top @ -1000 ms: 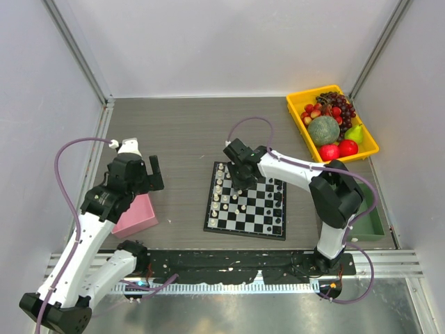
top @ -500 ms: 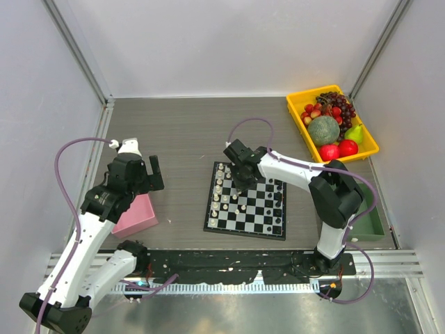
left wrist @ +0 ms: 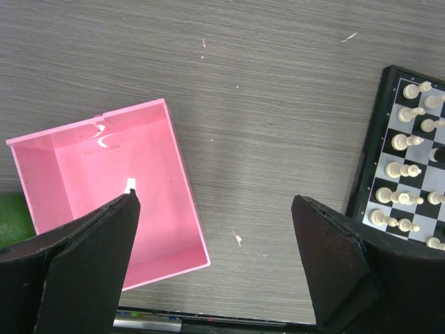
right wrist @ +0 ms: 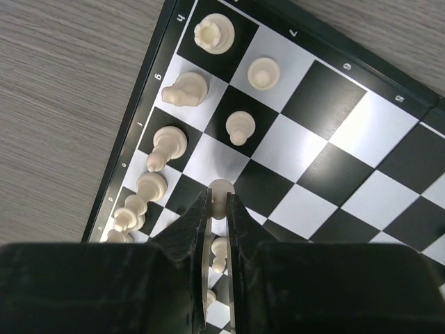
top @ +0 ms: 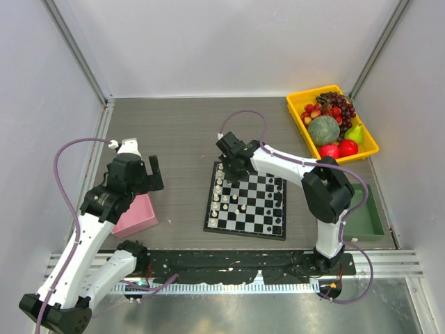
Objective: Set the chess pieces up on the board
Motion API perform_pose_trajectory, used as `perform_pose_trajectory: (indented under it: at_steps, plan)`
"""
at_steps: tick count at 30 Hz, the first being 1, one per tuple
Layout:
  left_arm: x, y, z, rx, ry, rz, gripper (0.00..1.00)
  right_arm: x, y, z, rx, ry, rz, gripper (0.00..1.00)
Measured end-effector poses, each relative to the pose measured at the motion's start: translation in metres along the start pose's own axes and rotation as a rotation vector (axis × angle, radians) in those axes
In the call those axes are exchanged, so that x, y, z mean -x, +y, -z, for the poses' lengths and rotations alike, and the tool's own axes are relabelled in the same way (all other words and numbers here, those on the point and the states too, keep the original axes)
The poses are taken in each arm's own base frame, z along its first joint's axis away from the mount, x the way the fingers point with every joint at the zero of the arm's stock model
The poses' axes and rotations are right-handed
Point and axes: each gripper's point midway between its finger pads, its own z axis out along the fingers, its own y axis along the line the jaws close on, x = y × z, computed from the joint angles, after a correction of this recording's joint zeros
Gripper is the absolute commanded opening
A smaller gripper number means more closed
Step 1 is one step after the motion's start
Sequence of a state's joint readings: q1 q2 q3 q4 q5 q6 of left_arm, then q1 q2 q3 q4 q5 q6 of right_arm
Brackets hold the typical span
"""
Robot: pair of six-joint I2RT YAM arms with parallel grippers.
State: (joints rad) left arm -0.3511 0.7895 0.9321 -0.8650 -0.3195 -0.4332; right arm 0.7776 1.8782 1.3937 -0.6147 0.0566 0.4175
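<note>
The board (top: 259,217) lies at the table's middle, with white chess pieces (top: 218,189) lined along its left side and black ones (top: 278,202) on its right. My right gripper (right wrist: 220,198) hangs over the board's far left part, shut on a white pawn (right wrist: 220,188). Beneath it stand a rook (right wrist: 214,33), a knight (right wrist: 183,90) and pawns (right wrist: 240,127). My left gripper (left wrist: 215,200) is open above bare table, between the pink box (left wrist: 104,188) and the board's edge (left wrist: 375,160). The box is empty.
A yellow tray (top: 297,117) of fruit sits at the far right. A green bin (top: 370,224) stands by the right arm's base. The pink box (top: 137,217) is under the left arm, near the front edge. A green thing (left wrist: 10,217) shows beside the box.
My right gripper has closed on a white pawn and moved with it toward the board's far left corner. The left arm has stayed put.
</note>
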Motion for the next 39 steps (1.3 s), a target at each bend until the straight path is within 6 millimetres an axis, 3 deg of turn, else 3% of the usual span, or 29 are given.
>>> perform_pose_trajectory:
  at_steps: [7,23,33,39]
  plan:
    - [0.0,0.001,0.0,0.002,-0.003,0.0,0.99,-0.006,0.004,-0.015,-0.011,0.031,0.013,0.11]
    - [0.001,0.001,0.0,0.002,-0.003,-0.003,0.99,-0.001,0.007,-0.019,-0.015,0.023,0.013,0.16]
    - [0.0,0.001,0.0,0.002,-0.003,-0.003,0.99,-0.001,0.008,-0.019,-0.006,0.026,0.016,0.36]
    - [0.0,0.001,0.0,0.002,-0.003,-0.003,0.99,0.002,0.008,-0.006,-0.001,0.009,0.018,0.39]
